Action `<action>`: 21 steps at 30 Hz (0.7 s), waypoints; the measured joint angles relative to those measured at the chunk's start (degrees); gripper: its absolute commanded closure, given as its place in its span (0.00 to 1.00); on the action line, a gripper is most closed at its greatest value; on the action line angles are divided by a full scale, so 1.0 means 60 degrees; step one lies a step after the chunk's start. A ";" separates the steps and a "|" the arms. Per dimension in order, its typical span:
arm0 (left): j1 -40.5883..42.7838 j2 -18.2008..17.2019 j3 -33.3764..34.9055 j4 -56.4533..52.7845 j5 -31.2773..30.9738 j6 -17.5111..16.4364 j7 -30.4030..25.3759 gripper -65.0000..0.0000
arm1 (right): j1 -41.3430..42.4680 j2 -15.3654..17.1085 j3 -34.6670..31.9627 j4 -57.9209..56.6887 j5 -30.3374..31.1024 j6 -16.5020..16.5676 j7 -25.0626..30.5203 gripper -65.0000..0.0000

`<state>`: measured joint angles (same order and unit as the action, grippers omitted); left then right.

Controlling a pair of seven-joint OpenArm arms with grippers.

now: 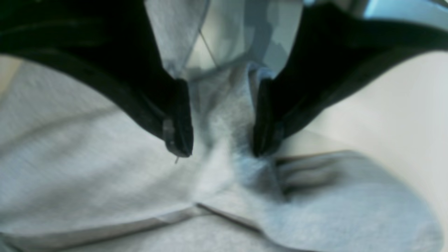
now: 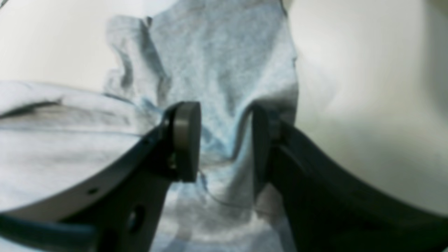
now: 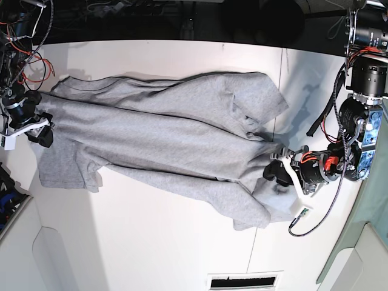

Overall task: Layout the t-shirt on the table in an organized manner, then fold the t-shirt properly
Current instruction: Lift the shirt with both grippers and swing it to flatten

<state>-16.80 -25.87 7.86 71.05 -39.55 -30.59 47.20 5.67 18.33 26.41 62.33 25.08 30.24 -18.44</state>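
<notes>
**Shirt stretched across the table, both grippers parted at its ends**

The t-shirt (image 3: 176, 136) lies lengthwise across the table (image 3: 151, 242), rumpled in long diagonal folds, one sleeve bunched at each end; the step in hand looks like the laying-out, and the fold proper has not begun; the left gripper (image 1: 220, 119) sits at the shirt's end near the table's thin seam line, its jaws spread with a ridge of grey cloth standing between them, not pinched; the right gripper (image 2: 224, 140) is at the shirt's opposite end, jaws likewise apart with cloth rising between the pads (image 2: 187, 140), no squeeze visible; to do this step well, I judge each arm should lift clear of the shirt without dragging the ridge up, then retake the hem and shoulder corners and draw them away from the shirt's middle until the diagonal creases flatten; the doubled flap at the seam-line end needs opening first; the table is smooth white, bare on the near side of the shirt; beyond the shirt's far edge runs a dark strip with cables; a pale green cloth (image 3: 373, 200) hangs past the seam-line end
</notes>
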 measured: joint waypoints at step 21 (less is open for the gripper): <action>0.3614 0.0131 -0.1249 0.2076 0.0215 -0.0441 -0.0153 0.51 | 0.3351 -0.1388 -0.5574 -0.0947 -0.2823 0.0066 0.0142 0.46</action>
<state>4.89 -25.08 0.36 83.50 -38.26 -33.23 46.28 25.78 10.00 -7.03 56.64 8.14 30.63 -17.58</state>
